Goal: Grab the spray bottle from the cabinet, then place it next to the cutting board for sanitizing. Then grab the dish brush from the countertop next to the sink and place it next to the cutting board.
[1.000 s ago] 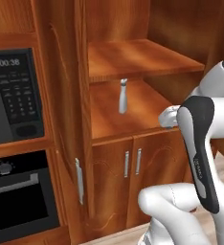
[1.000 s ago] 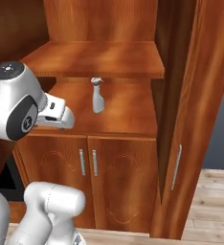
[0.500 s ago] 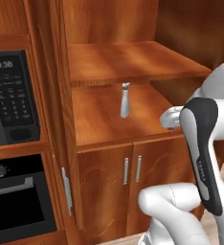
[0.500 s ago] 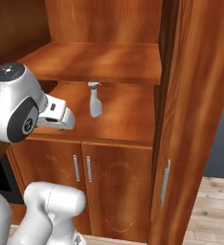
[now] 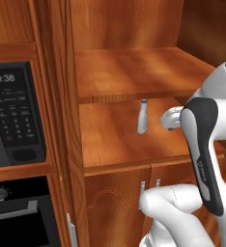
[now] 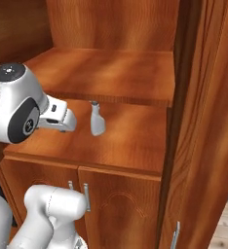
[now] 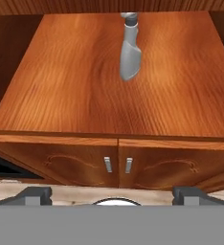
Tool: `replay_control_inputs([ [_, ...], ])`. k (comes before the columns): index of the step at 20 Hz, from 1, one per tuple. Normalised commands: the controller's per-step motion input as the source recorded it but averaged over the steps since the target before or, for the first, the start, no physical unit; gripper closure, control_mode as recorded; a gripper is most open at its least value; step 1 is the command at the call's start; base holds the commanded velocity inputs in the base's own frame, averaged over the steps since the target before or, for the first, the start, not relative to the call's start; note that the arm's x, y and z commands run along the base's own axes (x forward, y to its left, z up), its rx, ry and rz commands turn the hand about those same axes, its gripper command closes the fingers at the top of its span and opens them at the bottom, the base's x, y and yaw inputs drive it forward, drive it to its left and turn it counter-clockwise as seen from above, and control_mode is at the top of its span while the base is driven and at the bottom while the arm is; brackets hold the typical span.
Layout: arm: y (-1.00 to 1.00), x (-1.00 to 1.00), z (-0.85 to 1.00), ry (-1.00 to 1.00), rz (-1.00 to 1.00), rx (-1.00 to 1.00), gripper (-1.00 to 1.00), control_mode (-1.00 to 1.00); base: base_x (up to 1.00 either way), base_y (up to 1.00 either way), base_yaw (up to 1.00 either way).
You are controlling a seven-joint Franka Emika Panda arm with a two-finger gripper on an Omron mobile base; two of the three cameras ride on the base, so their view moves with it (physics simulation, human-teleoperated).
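So the pincer [image 7: 112,194] is spread wide right now, nothing between the fingers. In the hand view the two dark fingertips [image 7: 35,194] sit far apart at the bottom corners, with open air between them.

Closest beyond the pincer, and lower than it, are the two low cabinet doors [image 7: 118,167] with their little metal handles [image 7: 107,164] side by side in the middle. The pincer hangs out in front of those doors, not over the shelf yet, as far as I can tell from the hand view.

Past the doors comes the wide flat shelf [image 7: 75,95] of the tall reddish-brown cabinet [image 5: 71,144]. Its front edge is the nearest bit to the pincer, and the board runs away from it toward the back wall.

The spray bottle [image 7: 130,50] stands upright on that shelf, well ahead of the pincer and well apart from it, more toward the back than the front edge. It's roughly in line with the gap between the fingertips, a touch off to one side. Pale grey, rounded body, narrow neck, nozzle head on top. In the left base view the bottle [image 5: 143,117] sits just beside the white wrist end of the arm [image 5: 202,144], and from the right base view it [image 6: 97,120] stands a little beyond that same end.

Above the bottle there's a second shelf [image 6: 111,73], farther up and back.

Way off to the pincer's left in the left base view: a black microwave [image 5: 13,116], and an oven [image 5: 18,217] under it.
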Motion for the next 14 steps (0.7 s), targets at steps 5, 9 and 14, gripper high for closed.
replay_control_inputs([
  [5,0.00,0.00,0.00,0.00,0.00,0.00,-1.00,1.00,0.05,-0.27,0.07],
  [9,0.00,0.00,0.00,0.00,0.00,0.00,-1.00,1.00,-0.12,-0.18,0.00],
  [14,0.00,0.00,0.00,0.00,0.00,0.00,-1.00,1.00,0.01,-0.01,0.00],
])
